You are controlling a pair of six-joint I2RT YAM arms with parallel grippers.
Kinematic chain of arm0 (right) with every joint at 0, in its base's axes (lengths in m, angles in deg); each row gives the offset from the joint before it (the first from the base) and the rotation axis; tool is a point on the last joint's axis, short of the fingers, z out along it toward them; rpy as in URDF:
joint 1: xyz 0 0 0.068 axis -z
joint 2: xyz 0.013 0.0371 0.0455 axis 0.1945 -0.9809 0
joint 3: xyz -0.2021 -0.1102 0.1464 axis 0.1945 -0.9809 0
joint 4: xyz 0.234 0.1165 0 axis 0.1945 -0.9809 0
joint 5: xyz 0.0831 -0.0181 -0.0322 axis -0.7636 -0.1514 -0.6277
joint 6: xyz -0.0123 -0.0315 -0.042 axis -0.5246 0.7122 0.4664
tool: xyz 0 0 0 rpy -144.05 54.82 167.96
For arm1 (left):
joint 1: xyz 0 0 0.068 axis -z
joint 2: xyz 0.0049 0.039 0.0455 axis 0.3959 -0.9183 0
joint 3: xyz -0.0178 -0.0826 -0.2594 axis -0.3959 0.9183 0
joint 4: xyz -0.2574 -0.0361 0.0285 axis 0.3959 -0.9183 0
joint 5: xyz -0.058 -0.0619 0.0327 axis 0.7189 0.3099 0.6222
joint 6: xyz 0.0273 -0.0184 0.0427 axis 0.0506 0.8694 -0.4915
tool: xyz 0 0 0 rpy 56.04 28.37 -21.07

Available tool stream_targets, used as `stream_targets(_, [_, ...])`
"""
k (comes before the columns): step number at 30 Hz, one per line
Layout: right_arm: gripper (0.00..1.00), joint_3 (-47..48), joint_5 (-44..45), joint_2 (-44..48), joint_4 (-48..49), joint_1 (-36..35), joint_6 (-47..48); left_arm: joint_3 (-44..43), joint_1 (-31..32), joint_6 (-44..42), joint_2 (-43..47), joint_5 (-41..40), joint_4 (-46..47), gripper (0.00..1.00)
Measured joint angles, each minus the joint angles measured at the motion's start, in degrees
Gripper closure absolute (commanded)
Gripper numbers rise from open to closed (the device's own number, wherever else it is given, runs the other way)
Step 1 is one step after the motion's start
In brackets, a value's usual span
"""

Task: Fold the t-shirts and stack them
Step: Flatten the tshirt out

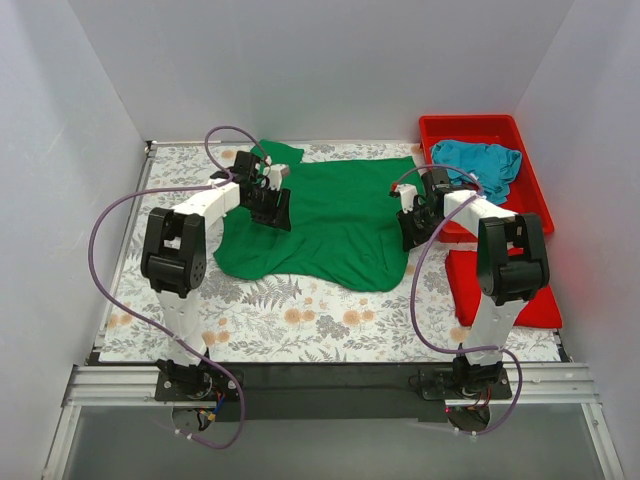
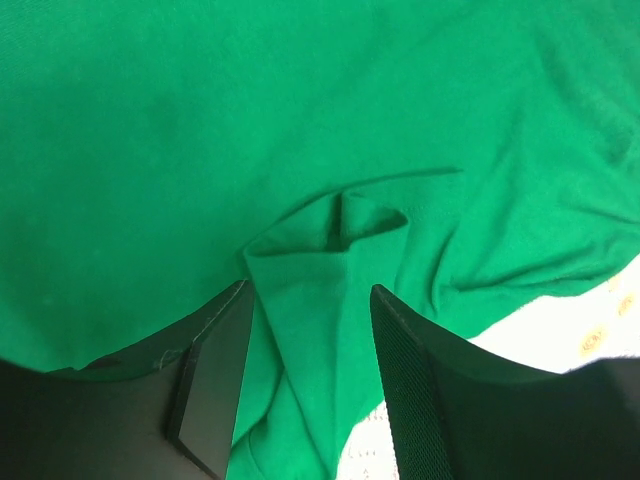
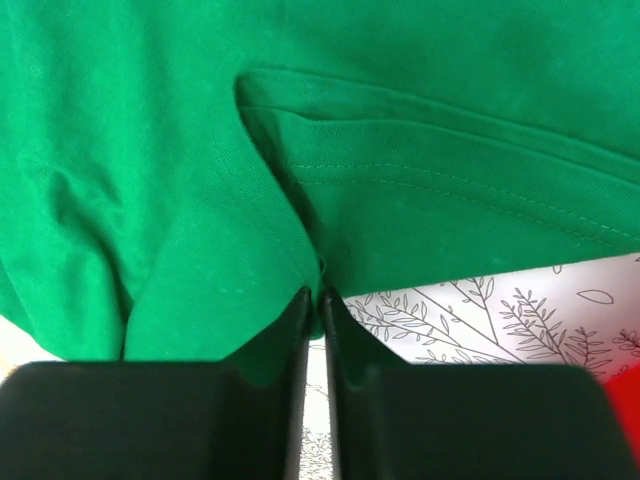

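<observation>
A robotics lab cell: plain white panels (image 1: 330, 60) box in a floral-covered table (image 1: 300, 320) fronted by an aluminium mounting rail (image 1: 110, 385).

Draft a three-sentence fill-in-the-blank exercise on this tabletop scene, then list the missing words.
The crumpled teal blue fabric t-shirt lies in the ___ plastic tub.
The right gripper is shut on the edge of the bright green fabric t-shirt, while the left gripper stands ___, a fold between its fingers.
The plastic tub stands on the ___ arm's side of the table.
Missing words: red; open; right.

Right tool (image 3: 315, 296) tight on green t-shirt (image 3: 150, 150)
</observation>
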Motion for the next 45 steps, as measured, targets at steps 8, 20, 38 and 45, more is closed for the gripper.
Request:
stream_targets(8, [0.99, 0.0, -1.2, 0.0, -0.2, 0.4, 0.1, -0.3, 0.2, 0.4, -3.0, -1.5, 0.0, 0.51])
stream_targets(20, [0.99, 0.0, -1.6, 0.0, -0.3, 0.4, 0.5, -3.3, 1.2, 1.6, -2.6, -0.8, -0.6, 0.66])
stream_targets(38, [0.99, 0.0, -1.8, 0.0, -0.4, 0.6, 0.5, -3.4, 3.4, 0.8, -3.1, -2.8, -2.7, 0.68])
stream_targets(45, [0.99, -0.1, -1.9, 0.0, -0.4, 0.6, 0.8, -3.6, 3.7, 0.6, -4.7, -3.9, -2.9, 0.76])
